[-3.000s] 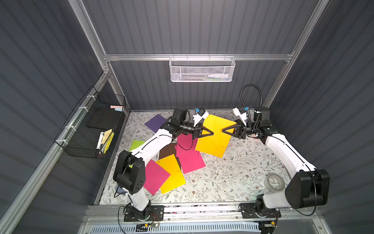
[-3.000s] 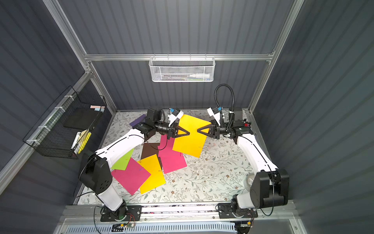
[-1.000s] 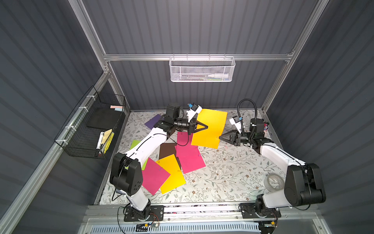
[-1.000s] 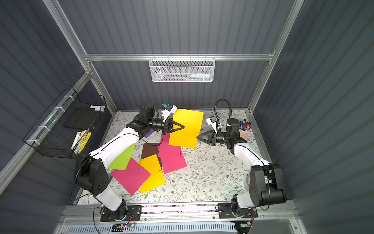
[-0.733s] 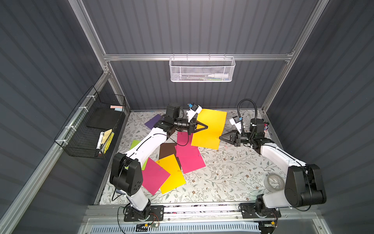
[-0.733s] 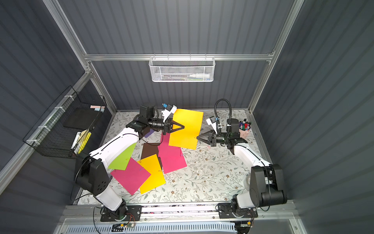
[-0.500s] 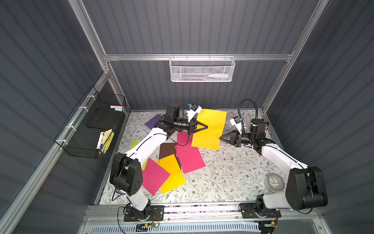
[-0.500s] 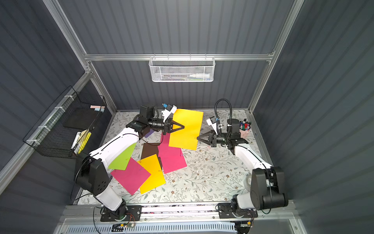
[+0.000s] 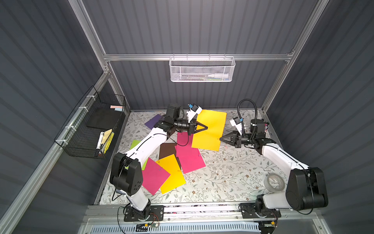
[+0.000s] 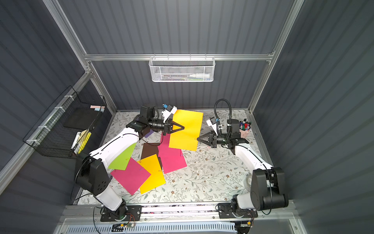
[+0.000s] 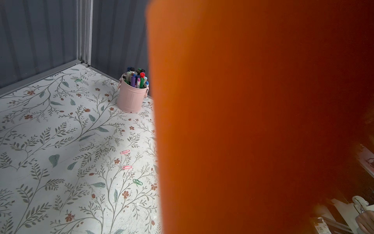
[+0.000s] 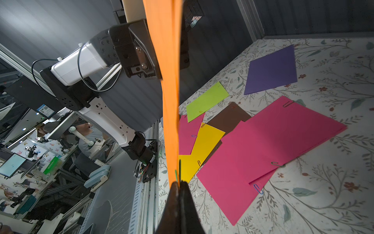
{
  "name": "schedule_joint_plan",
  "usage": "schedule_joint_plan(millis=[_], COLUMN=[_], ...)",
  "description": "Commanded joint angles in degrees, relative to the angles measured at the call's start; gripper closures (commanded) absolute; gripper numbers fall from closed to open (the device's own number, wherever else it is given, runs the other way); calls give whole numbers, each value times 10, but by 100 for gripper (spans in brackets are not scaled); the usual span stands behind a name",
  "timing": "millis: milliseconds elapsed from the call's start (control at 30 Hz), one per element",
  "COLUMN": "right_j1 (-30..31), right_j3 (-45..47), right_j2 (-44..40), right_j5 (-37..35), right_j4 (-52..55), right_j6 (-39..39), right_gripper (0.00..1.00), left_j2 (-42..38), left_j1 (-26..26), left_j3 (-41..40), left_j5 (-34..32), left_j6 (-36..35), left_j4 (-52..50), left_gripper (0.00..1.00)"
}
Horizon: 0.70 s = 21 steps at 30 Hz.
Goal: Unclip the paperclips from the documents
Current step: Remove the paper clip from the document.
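My left arm reaches forward and across, and the left tool (image 9: 205, 128) clamps the orange document (image 9: 211, 123), holding it raised off the surface (image 9: 232, 168). My right arm stretches low toward it; the right tool (image 9: 221, 139) is pinched shut on a green paperclip (image 12: 176, 175) at the sheet's edge.

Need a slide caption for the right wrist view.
Right gripper shut on the green paperclip at the edge of the held-up orange document.
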State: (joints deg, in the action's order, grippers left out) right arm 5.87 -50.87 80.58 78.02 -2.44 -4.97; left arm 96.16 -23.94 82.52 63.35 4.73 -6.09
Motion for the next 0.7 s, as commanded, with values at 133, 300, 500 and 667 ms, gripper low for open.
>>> schedule_joint_plan(millis=[133, 300, 500, 667], right_j1=[-21, -25, -28, -29], right_j3=[-13, -15, -29, -33], right_j2=[-1, 0, 13, 18], right_j5=[-2, -2, 1, -3], right_j4=[51, 58, 86, 91], right_j6=[29, 32, 47, 49], right_gripper=[97, 96, 93, 93], left_j2=[-6, -4, 1, 1], left_j1=[17, 18, 19, 20], left_j3=[22, 25, 34, 37], left_j5=[-6, -6, -5, -4], left_j6=[-17, -20, -34, -38], left_j4=[-12, -17, -31, -38], left_gripper=[100, 100, 100, 100])
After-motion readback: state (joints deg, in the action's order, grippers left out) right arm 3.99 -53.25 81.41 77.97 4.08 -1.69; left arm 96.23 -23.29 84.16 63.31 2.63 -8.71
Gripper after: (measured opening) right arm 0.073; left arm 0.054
